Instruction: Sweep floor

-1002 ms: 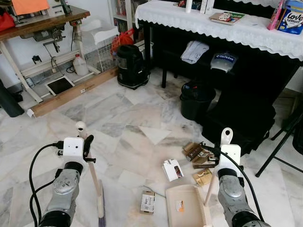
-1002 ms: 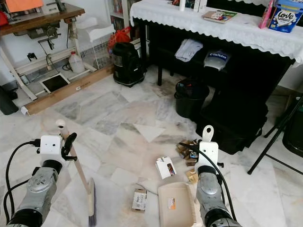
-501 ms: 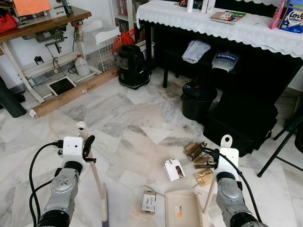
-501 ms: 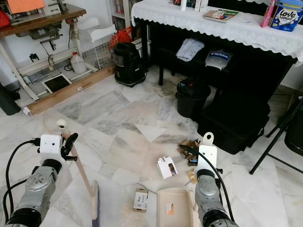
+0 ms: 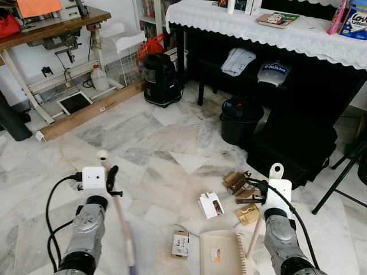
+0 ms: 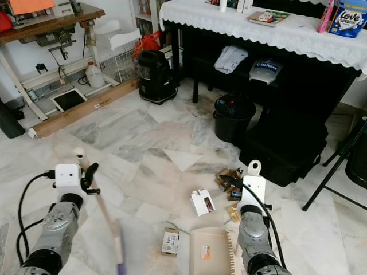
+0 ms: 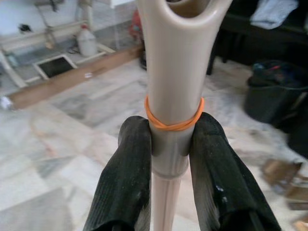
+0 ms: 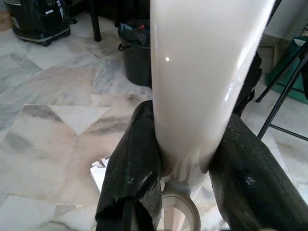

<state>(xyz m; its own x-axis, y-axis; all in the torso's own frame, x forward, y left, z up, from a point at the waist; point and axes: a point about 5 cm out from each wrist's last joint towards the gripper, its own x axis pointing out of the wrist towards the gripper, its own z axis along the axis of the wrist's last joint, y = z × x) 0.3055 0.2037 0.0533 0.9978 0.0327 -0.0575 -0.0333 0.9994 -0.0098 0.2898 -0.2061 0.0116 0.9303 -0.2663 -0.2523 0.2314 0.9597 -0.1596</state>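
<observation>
Beige broom handle (image 7: 169, 96), orange-banded, clenched in left claw (image 7: 168, 159); right claw (image 8: 185, 168) grips cream dustpan handle (image 8: 202, 72).

The marble floor (image 5: 155, 143) is strewn with small cartons (image 5: 210, 205) (some brown (image 5: 234, 181)); a beige dustpan (image 5: 221, 255) is rested on it.

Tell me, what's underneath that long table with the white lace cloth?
Under the table sit two folded garments, one white and one grey-blue, on a dark shelf. In front, on the floor, stand a black bin and a black case. Further back is too dark to see.
</observation>
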